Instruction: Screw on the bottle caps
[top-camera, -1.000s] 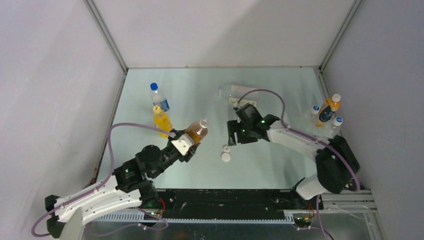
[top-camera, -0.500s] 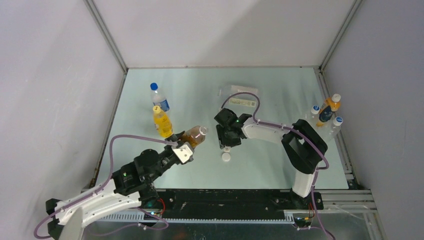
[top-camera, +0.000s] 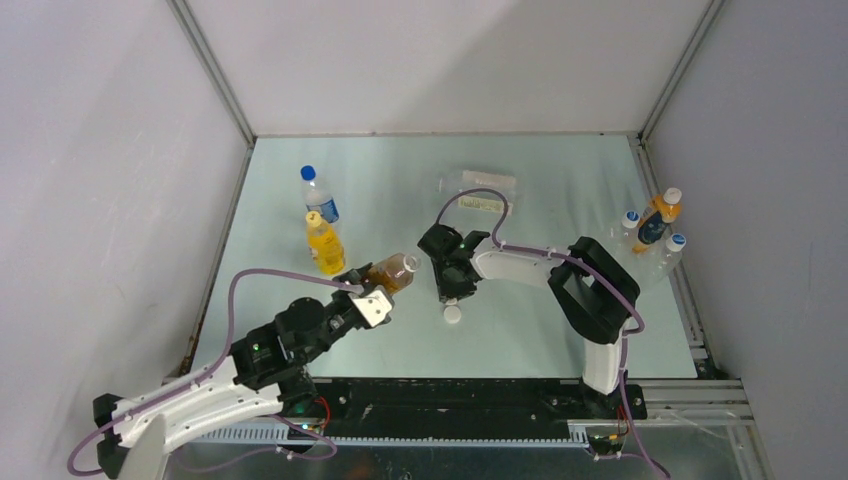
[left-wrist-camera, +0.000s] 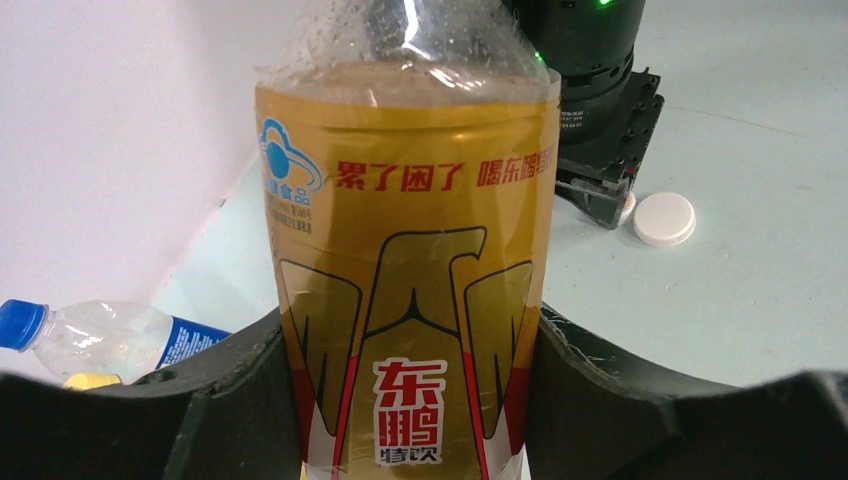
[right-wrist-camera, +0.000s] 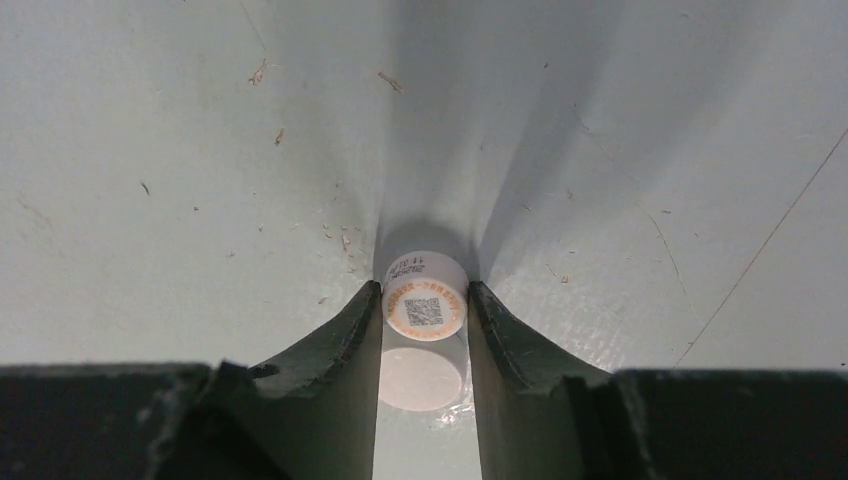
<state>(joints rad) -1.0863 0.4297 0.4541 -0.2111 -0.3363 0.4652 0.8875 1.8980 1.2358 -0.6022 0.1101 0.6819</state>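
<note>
"Any caps screwed on yet?"

"Yes, on several bottles. The left end effector (left-wrist-camera: 412, 400) grips the brown bottle (top-camera: 392, 272), which slants with its open neck up and rightward. The right end effector (right-wrist-camera: 424, 293) pinches one white cap (right-wrist-camera: 425, 306) on the desk (top-camera: 560, 330). The other cap (top-camera: 453, 313) lies just beside it. The clear bottle (top-camera: 480, 190) lies behind."

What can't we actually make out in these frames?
- Brown-drink bottle mouth: cut off by the top edge in the left wrist view, too small in the top view.
- Cap between the right gripper's fingers: hidden under that gripper in the top view.
- White disc just below that cap, right wrist view: unclear what it is.
- Clear bottle: neck and label too small, top view.
</note>
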